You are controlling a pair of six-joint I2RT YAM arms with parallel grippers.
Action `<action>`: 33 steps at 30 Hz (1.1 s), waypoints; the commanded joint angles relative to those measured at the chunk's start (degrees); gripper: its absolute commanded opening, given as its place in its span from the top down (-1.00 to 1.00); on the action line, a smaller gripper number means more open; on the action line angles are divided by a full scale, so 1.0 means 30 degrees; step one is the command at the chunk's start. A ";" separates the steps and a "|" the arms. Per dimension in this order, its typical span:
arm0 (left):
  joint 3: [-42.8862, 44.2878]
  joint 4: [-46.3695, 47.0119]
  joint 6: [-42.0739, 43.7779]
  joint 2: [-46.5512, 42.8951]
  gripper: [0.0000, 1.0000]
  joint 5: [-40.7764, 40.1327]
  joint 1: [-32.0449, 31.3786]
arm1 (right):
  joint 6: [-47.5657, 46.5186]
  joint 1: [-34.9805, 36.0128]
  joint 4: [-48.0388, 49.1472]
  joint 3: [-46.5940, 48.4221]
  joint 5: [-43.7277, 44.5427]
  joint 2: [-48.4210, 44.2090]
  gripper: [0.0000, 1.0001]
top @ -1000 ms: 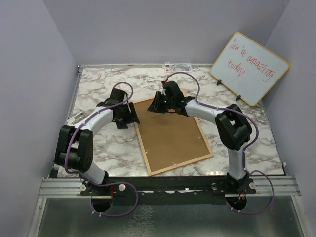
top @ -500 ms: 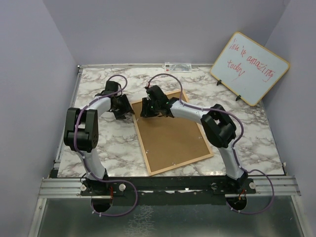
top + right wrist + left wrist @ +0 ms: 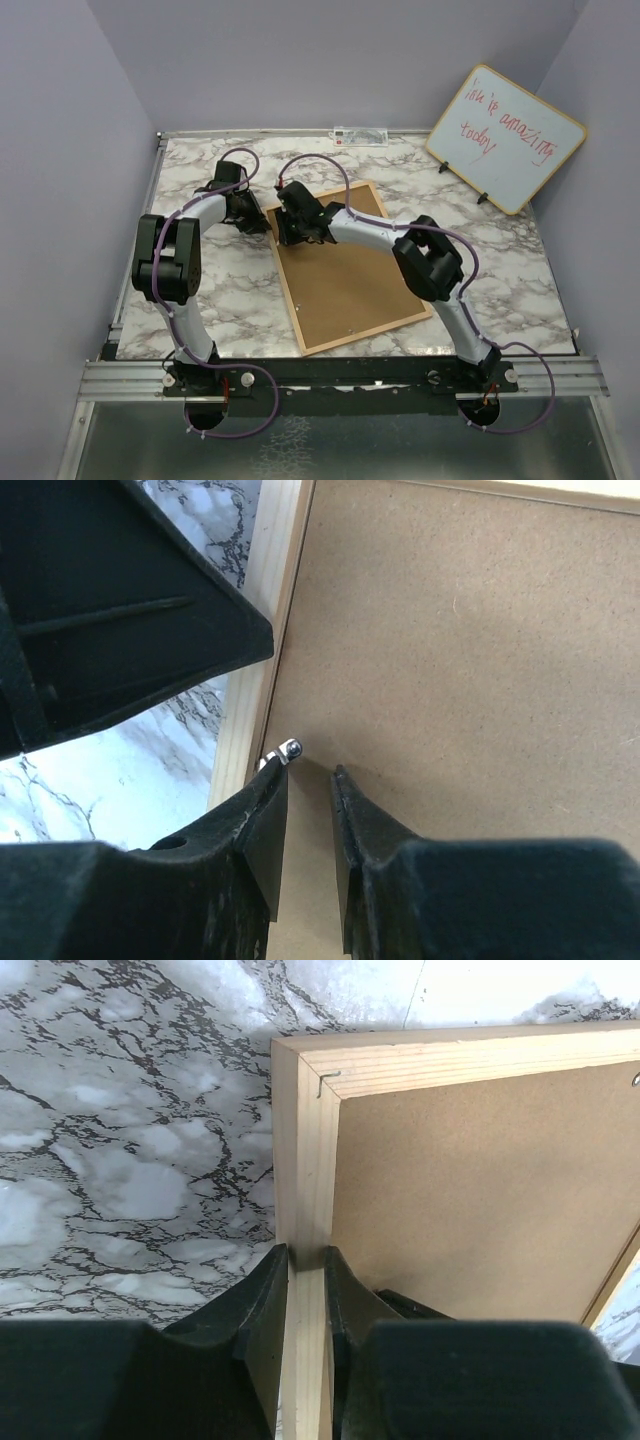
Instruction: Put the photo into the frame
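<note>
1. Right, the frame [image 3: 367, 333] lies face down on the marble table [image 3: 480, 260], its brown backing board [image 3: 350, 275] turned up and its long sides angled away to the left.
2. Over at the far-left corner, the left gripper [image 3: 255, 218] sits on the frame's left wooden rail.
3. Close in from the left wrist, the left gripper [image 3: 306, 1255] straddles that rail just short of the corner. One finger [image 3: 268, 1300] is on the outer side against the marble, the other is on the board side, and the wood fills the gap, so the jaws are clamped on it.
4. Meanwhile the right gripper [image 3: 292, 228] is down on the same corner, just beside the left one.
5. From the right wrist, the right gripper [image 3: 308, 770] has its tips on the backing board, jaws a narrow slit apart with only bare board between them.
6. A small metal tab [image 3: 288, 748] on the rail's inner edge touches the tip of the rail-side finger.
7. The whiteboard [image 3: 505, 135] leans at the far right, well apart from all this.
</note>
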 commanded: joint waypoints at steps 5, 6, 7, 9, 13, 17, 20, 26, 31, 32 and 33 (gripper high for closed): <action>-0.0596 -0.0343 0.0178 0.0754 0.60 -0.0695 0.0023 | -0.0698 0.0274 -0.1516 0.0897 0.1225 0.1522 0.44; -0.0615 -0.0343 0.0179 0.0771 0.60 -0.0721 0.0015 | -0.0715 0.0301 -0.1572 0.0874 0.1124 0.1597 0.44; -0.0625 -0.0343 0.0179 0.0767 0.61 -0.0742 0.0029 | -0.0703 0.0337 -0.1614 0.0838 0.1038 0.1625 0.44; -0.0630 -0.0358 0.0194 0.0770 0.61 -0.0836 0.0045 | -0.0717 0.0424 -0.1569 0.0644 0.0931 0.1578 0.44; -0.0566 -0.0398 0.0252 0.0839 0.61 -0.0926 0.0037 | -0.0913 0.0501 -0.1480 0.0091 0.0342 0.1273 0.39; -0.0561 -0.0431 0.0241 0.1006 0.61 -0.0948 0.0045 | -0.1267 0.0501 -0.1355 -0.0462 -0.0286 0.0938 0.33; -0.0565 -0.0428 0.0238 0.1071 0.62 -0.0981 0.0028 | -0.1531 0.0501 -0.1528 -0.0520 -0.0283 0.0966 0.33; -0.0509 -0.0486 0.0296 0.1177 0.62 -0.1149 0.0048 | -0.2396 0.0574 -0.1852 -0.0533 -0.0171 0.1009 0.33; -0.0392 -0.0562 0.0296 0.1383 0.62 -0.1218 0.0051 | -0.3179 0.0618 -0.2061 -0.0502 -0.0276 0.1057 0.34; -0.0348 -0.0598 0.0296 0.1414 0.63 -0.1225 0.0037 | -0.3332 0.0644 -0.2086 -0.0527 -0.0279 0.1066 0.34; -0.0317 -0.0632 0.0318 0.1444 0.63 -0.1270 0.0039 | -0.3440 0.0669 -0.2089 -0.0553 -0.0287 0.1046 0.34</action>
